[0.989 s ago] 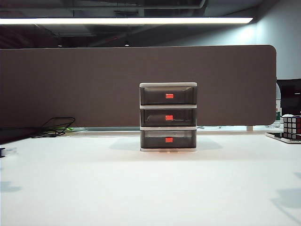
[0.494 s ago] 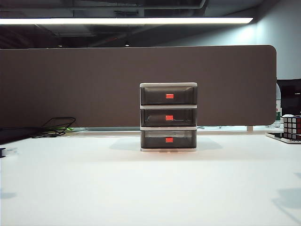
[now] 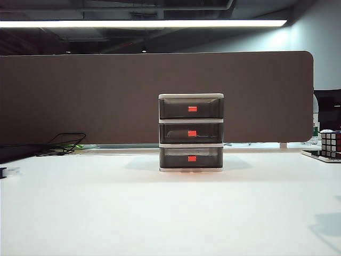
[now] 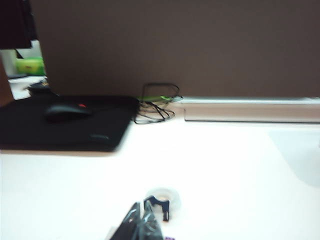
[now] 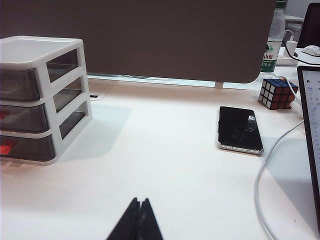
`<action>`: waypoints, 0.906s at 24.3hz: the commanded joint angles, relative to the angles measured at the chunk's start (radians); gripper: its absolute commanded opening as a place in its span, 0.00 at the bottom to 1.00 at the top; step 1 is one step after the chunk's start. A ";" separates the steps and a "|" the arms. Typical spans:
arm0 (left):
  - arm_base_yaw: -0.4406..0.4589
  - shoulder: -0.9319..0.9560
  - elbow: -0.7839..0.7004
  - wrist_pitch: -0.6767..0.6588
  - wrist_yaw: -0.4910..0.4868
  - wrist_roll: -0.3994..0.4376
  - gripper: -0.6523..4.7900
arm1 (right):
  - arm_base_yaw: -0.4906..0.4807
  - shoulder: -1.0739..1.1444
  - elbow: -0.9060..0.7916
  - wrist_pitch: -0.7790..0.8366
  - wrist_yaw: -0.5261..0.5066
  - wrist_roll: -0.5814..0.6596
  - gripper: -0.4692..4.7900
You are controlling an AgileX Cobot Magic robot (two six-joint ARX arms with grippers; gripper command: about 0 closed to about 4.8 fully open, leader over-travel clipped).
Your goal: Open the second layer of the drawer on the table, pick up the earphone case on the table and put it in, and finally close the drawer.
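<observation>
the drawer (image 3: pixel 191 132) stands mid-bench against the brown partition (image 3: pixel 106 96), a white frame with three grey trays, all pushed in flush. the second layer (image 3: pixel 191 133), the middle tray, is shut, its red tab (image 3: pixel 192 133) facing forward; a pale thin shape shows faintly through its front but cannot be identified. the earphone case cannot be made out anywhere on the bench (image 3: pixel 160 213).

left hand (image 4: pixel 141 225): fingers nearly closed, pinching something thin, low over the white bench. just ahead of the tips lies a small roll of clear tape (image 4: pixel 161 197). farther ahead and to one side of the hand are a black mat (image 4: pixel 65 122) with a dark mouse (image 4: pixel 67 111) on it and a tangle of cable (image 4: pixel 157 102) at the foot of the partition. this view is blurred.

right hand (image 5: pixel 138 220): fingers pressed together, pinching nothing, low over the bench. the drawer sits ahead of it and off to one side, well apart. ahead on the other side lie a black phone (image 5: pixel 239 129), a puzzle cube (image 5: pixel 277 93), a bottle (image 5: pixel 270 47) and a white cable (image 5: pixel 270 175).

neither hand shows in the exterior view.
</observation>
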 commanded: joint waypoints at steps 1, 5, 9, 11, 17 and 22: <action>0.027 -0.046 0.005 -0.040 0.058 -0.006 0.11 | 0.000 -0.002 -0.006 0.011 -0.005 -0.002 0.08; 0.040 -0.056 0.005 -0.055 0.121 -0.005 0.11 | 0.000 -0.004 -0.006 0.010 -0.005 -0.002 0.08; 0.040 -0.056 0.005 -0.055 0.120 -0.005 0.11 | 0.000 -0.004 -0.006 0.008 -0.005 -0.002 0.08; 0.040 -0.056 0.005 -0.055 0.120 -0.005 0.11 | 0.000 -0.004 -0.006 0.008 -0.005 -0.002 0.08; 0.040 -0.056 0.005 -0.055 0.120 -0.005 0.11 | 0.000 -0.004 -0.006 0.007 -0.005 -0.002 0.08; 0.040 -0.056 0.005 -0.055 0.120 -0.005 0.11 | 0.000 -0.004 -0.006 0.007 -0.005 -0.002 0.08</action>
